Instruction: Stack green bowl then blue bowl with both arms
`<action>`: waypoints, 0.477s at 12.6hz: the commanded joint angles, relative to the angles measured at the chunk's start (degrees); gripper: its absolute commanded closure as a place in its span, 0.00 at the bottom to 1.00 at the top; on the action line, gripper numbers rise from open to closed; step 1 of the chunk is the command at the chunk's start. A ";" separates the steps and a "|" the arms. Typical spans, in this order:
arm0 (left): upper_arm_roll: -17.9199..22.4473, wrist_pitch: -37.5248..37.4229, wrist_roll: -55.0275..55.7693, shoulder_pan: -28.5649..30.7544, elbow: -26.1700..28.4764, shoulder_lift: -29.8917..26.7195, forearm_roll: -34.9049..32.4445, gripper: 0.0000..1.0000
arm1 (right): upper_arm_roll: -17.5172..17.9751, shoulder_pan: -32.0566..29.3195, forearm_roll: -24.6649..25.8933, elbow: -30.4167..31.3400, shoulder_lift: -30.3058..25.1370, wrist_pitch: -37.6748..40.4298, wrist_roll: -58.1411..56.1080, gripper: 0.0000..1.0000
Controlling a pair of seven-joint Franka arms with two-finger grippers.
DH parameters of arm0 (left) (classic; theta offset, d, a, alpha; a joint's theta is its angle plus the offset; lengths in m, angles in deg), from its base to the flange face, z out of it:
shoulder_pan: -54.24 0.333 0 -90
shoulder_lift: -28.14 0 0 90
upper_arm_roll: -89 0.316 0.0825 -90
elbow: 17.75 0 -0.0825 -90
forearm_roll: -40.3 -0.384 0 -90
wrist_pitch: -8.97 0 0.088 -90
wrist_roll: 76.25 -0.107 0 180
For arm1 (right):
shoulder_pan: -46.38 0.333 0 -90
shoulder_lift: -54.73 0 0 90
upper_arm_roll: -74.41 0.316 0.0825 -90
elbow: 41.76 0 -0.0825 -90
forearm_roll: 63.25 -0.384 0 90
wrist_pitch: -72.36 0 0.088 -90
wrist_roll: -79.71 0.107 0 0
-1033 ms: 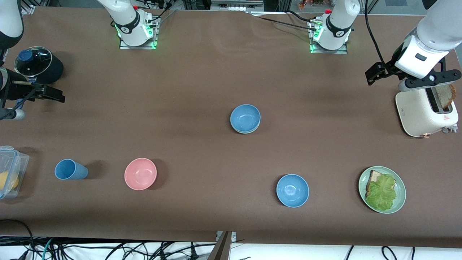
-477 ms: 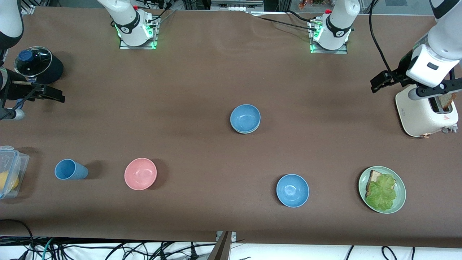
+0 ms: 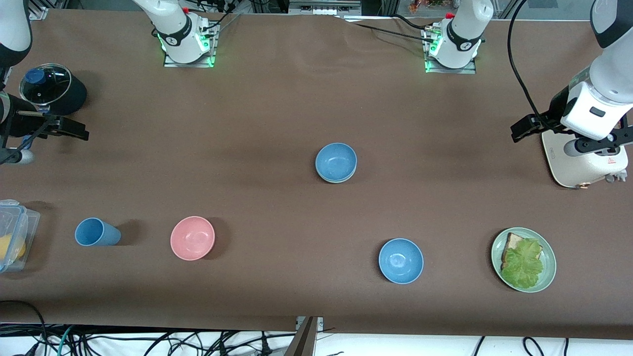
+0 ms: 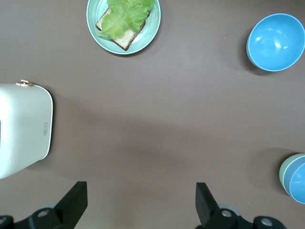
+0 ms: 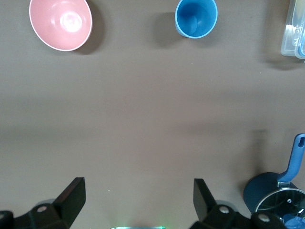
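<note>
The green bowl [image 3: 337, 180] sits mid-table with a blue bowl [image 3: 336, 161] nested in it; only its pale rim shows. The stack also shows in the left wrist view, green bowl [image 4: 284, 171] under blue bowl [image 4: 299, 183]. A second blue bowl [image 3: 401, 260] stands alone nearer the front camera, also in the left wrist view [image 4: 275, 42]. My left gripper [image 3: 596, 143] is up over the toaster at the left arm's end, open and empty [image 4: 141, 205]. My right gripper [image 3: 10, 143] waits at the right arm's end beside the pot, open and empty [image 5: 138, 200].
A white toaster [image 3: 583, 163] and a green plate with bread and lettuce [image 3: 549, 269] are at the left arm's end. A pink bowl [image 3: 192, 238], blue cup [image 3: 96, 232], clear container [image 3: 15, 232] and lidded dark pot [image 3: 49, 89] are toward the right arm's end.
My left arm has moved away from its base, toward the front camera, and now covers the toaster's top. The bowls and the right arm have not moved.
</note>
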 commanded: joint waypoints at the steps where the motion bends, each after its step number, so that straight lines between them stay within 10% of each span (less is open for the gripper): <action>1: -0.45 -1.35 0.26 0.54 -1.77 0.74 1.64 0.00 | -0.19 -0.11 -0.85 -0.17 -0.36 0.15 -0.05 0.00; 6: -0.27 -2.05 0.17 0.63 -1.68 0.65 1.64 0.00 | -0.10 -0.11 -0.85 -0.17 -0.36 -0.02 -0.14 0.00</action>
